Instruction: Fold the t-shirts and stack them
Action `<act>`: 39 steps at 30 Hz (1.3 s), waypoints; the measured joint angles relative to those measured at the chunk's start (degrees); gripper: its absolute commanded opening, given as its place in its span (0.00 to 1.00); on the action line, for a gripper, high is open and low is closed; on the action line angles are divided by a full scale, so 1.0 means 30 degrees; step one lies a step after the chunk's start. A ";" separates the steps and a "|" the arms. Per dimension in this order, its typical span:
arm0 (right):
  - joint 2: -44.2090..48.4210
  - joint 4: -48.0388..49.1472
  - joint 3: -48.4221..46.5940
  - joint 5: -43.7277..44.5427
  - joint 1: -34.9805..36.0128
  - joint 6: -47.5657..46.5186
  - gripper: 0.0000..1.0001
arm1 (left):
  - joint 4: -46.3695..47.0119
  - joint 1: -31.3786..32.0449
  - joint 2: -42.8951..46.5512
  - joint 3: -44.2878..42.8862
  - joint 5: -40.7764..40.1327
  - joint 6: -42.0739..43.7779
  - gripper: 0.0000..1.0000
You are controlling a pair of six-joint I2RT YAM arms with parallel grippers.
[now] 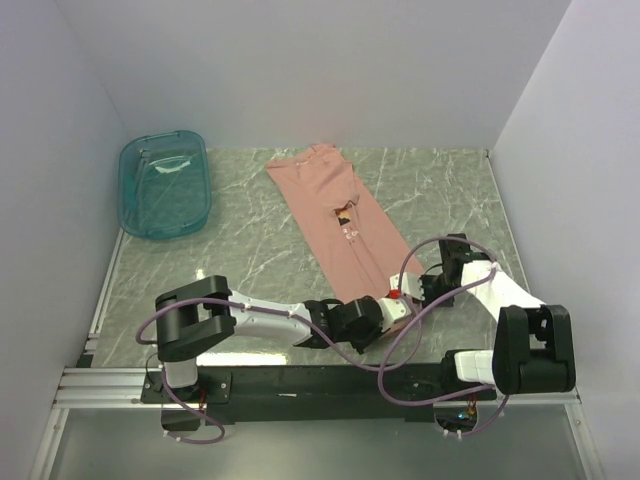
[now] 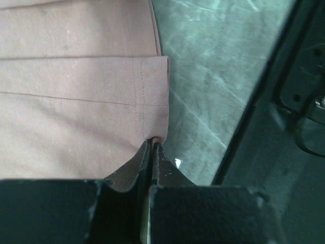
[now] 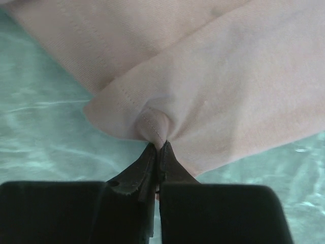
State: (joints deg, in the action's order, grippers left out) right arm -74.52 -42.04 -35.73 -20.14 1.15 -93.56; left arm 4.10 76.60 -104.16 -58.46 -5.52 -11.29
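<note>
Shirt [image 1: 335,215] lies flat on the worktop [image 1: 250,250], already folded lengthwise into a narrow strip. It runs diagonally from far centre to the near right, small print facing up mid-strip. Bin [image 1: 165,185] is far left, well apart from it.

Left end effector [image 2: 153,145] is clenched on the near hem at its corner, with a sliver of pink between the tips. Right end effector [image 3: 158,147] is clenched on the other near corner, fabric puckered into a small bump at the tips. So both are grasping the shirt at the near end.

Handling: light, thin cotton with 0 stiffness. It will drape and sag between the 2 grips, and the layers can slide apart. The stitched hem is the best place to hold, being thicker and less likely to slip out.

The right pinch looks shallow, and I can't tell if it has every layer.

Likely next: lift both corners together, keep them level, and carry the hem toward the collar end. Uneven height or spacing would skew the fold.
</note>
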 measured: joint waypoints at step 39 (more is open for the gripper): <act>-1.5387 -0.2251 -2.2556 -0.1625 0.4306 1.4826 0.00 | -0.0226 -1.6065 -0.2470 -0.4605 1.0120 0.1144 0.01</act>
State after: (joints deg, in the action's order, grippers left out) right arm -120.68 -48.80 -103.39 -25.02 14.06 -49.08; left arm 3.42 28.40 -111.57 -72.27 24.84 -7.86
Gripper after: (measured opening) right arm 0.033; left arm 0.054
